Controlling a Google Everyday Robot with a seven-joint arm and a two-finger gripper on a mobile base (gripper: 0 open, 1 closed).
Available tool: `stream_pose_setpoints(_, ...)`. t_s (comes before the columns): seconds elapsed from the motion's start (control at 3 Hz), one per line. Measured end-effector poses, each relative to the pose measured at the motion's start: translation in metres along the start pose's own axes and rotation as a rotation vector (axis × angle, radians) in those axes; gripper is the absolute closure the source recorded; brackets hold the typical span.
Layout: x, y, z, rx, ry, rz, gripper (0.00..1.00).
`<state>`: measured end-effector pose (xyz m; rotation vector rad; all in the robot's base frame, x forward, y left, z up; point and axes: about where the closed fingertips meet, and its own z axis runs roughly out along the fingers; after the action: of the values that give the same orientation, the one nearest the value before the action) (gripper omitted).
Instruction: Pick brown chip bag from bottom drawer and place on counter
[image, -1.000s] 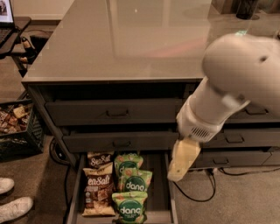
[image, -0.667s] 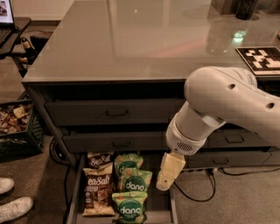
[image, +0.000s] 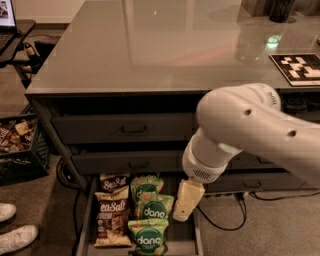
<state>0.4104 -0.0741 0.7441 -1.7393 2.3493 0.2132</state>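
Moved left, the end effector, grip unclear, hangs beside green dang bags.

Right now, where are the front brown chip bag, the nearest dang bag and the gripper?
front brown chip bag (image: 113, 207): camera view, on its white lettering.
nearest dang bag (image: 148, 239): camera view, on its green logo circle.
gripper (image: 182, 215): camera view, at its tip, right of the bags.

Chip bag in drawer, tool nearby
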Motion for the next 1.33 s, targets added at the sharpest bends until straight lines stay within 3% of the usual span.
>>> stream_pose_setpoints(0.33, -0.013, -0.010, 0.065, 0.060, 0.028, 0.024, 0.00)
stream_pose_setpoints(0.67, -0.019, -0.019, 0.108, 0.058, 0.017, 0.070, 0.00)
stream_pose_setpoints(1.0, -0.019, -0.019, 0.107, 0.058, 0.017, 0.069, 0.00)
stream_pose_setpoints(1.33, -0.029, -0.010, 0.138, 0.017, -0.024, 0.087, 0.00)
